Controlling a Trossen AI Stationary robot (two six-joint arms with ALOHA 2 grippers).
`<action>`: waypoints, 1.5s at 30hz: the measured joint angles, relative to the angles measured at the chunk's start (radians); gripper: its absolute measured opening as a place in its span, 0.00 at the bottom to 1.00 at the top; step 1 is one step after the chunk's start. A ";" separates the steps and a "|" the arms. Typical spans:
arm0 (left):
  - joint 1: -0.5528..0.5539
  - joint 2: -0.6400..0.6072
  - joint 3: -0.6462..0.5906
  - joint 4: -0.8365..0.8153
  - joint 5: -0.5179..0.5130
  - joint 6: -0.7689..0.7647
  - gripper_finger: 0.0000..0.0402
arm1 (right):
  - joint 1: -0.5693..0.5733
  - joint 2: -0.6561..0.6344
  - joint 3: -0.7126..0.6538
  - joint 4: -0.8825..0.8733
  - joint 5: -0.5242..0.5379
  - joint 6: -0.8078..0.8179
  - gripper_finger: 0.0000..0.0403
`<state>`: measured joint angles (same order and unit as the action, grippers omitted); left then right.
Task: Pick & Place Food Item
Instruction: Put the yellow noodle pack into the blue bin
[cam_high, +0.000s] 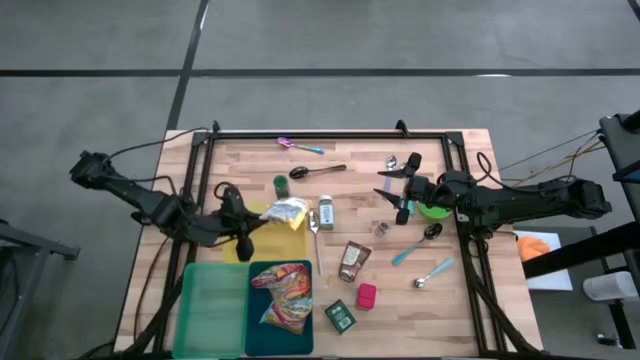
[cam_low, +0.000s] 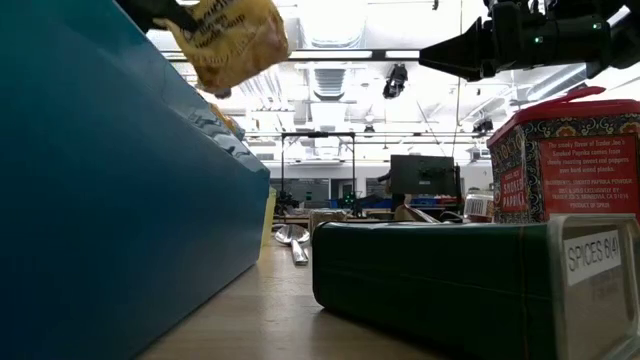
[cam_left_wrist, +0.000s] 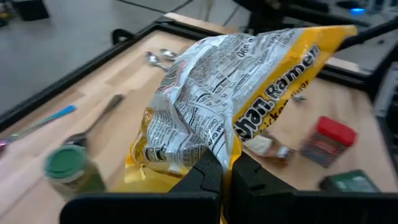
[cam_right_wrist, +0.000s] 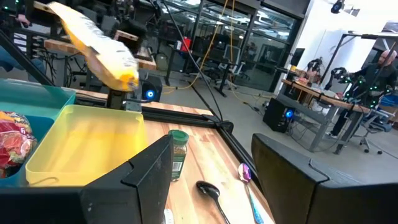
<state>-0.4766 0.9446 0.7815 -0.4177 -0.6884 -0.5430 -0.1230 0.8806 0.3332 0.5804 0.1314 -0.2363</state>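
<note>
A yellow and white ramen packet (cam_high: 286, 211) hangs in the air over the near-left part of the table, above a yellow bin (cam_right_wrist: 93, 146). My left gripper (cam_left_wrist: 227, 167) is shut on it. The packet also shows in the low view (cam_low: 228, 40) and, blurred, in the right wrist view (cam_right_wrist: 102, 48). A teal bin (cam_high: 281, 322) at the near edge holds a red snack bag (cam_high: 284, 290), with a green bin (cam_high: 213, 305) beside it. My right gripper (cam_high: 392, 195) waits open and level at the table's right, touching nothing. My left gripper pinches one end edge of the ramen packet (cam_left_wrist: 214, 144) between its two fingers. The fingers come from the table's left, slanting a little downward. The packet juts out beyond the fingertips, crumpled and tilted, lifted clear of the table and the bins.
On the table stand a green-lidded spice jar (cam_high: 280, 184), a white shaker (cam_high: 326, 212), a brown packet (cam_high: 354, 260), a red tin (cam_high: 367, 296) and a green tin (cam_high: 340, 316). A black spoon (cam_high: 318, 172), other spoons (cam_high: 433, 272) and a green bowl (cam_high: 432, 211) lie to the right.
</note>
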 joint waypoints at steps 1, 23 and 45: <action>-0.015 0.004 0.000 0.005 0.001 -0.013 0.01 | 0.000 0.000 0.000 0.000 0.000 0.000 0.53; -0.427 0.208 0.005 0.337 0.087 -0.137 0.01 | 0.000 0.000 0.000 0.000 0.000 0.000 0.53; -0.559 0.545 0.005 0.617 0.100 -0.450 0.01 | 0.000 0.000 0.000 0.000 0.000 0.000 0.53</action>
<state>-1.0355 1.4899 0.7868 0.1990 -0.5885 -0.9931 -0.1226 0.8803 0.3332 0.5807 0.1314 -0.2363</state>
